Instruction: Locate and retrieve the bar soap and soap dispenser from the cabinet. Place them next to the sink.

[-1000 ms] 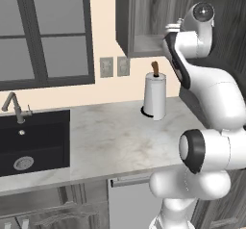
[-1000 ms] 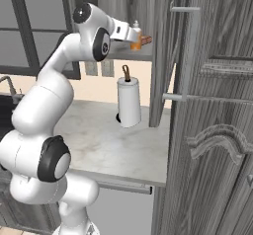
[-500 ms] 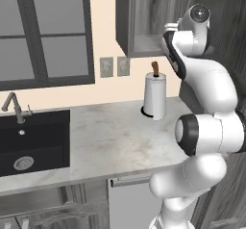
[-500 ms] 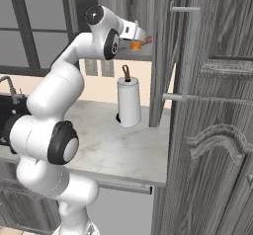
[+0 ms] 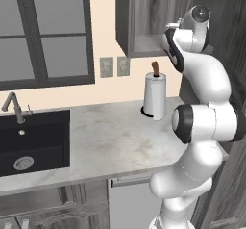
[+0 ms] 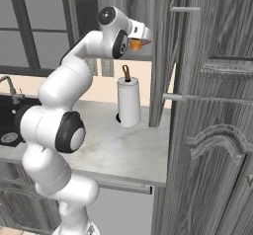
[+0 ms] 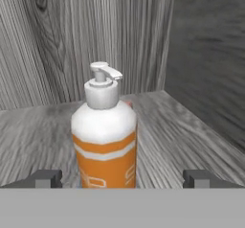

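Note:
The soap dispenser (image 7: pixel 104 136), an orange bottle with a white band and white pump, stands upright on the grey shelf (image 7: pixel 43 126) inside the dark wood-grain cabinet (image 5: pixel 139 11). My gripper (image 7: pixel 123 178) is open, one fingertip on each side of the bottle's base and apart from it. In the right base view the gripper (image 6: pixel 143 37) reaches into the cabinet opening, with the dispenser (image 6: pixel 135 44) showing orange just beneath it. A thin reddish edge (image 7: pixel 129 103) peeks out behind the bottle; I cannot tell whether it is the bar soap. The black sink (image 5: pixel 29 146) with its faucet (image 5: pixel 14 108) lies far left.
A tall white paper-towel roll (image 5: pixel 155 98) with a brown knob stands on the marble counter (image 5: pixel 105 141) under the cabinet. Open dark wood doors with metal handles (image 6: pixel 185 51) stand close on the right. The cabinet's back and side walls enclose the bottle closely.
The hand has pushed further right, deeper into the cabinet toward the dispenser, and the arm has straightened upward. The dispenser has not moved.

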Available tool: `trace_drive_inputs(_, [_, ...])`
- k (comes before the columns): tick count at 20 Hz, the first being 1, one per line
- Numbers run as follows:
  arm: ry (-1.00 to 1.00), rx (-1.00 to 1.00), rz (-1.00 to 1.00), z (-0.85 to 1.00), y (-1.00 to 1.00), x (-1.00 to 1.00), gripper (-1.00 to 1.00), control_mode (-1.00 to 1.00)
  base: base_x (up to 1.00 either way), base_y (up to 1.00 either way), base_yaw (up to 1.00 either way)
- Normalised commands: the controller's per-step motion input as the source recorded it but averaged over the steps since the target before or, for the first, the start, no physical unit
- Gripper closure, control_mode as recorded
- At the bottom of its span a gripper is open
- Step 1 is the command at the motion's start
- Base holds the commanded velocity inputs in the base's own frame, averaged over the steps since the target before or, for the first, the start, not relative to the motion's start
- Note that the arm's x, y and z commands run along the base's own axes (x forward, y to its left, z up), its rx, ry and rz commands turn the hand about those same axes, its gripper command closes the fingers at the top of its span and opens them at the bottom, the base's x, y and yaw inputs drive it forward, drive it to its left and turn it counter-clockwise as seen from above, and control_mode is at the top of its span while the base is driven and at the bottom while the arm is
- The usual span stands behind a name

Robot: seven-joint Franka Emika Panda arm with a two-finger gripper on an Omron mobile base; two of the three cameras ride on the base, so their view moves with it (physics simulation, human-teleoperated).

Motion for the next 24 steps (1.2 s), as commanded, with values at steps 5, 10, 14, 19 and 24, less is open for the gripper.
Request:
trace_drive_inputs(5, [0.00, 0.00, 0.01, -0.02, 0.02, 0.03, -1.00, -1.00, 0.00, 0.00, 0.00])
trace_drive_inputs(10, [0.00, 0.00, 0.00, -0.12, 0.00, 0.01, -1.00, -1.00, 0.00, 0.00, 0.00])
trace_drive_inputs(14, [0.00, 0.00, 0.01, -0.20, 0.00, 0.00, -1.00, -1.00, 0.00, 0.00, 0.00])
trace_drive_inputs(19, [-0.04, 0.02, 0.01, -0.16, 0.01, 0.05, -1.00, -1.00, 0.00, 0.00, 0.00])
trace_drive_inputs(24, [-0.09, 0.03, 0.00, -0.09, 0.03, 0.23, -1.00, -1.00, 0.00, 0.00, 0.00])
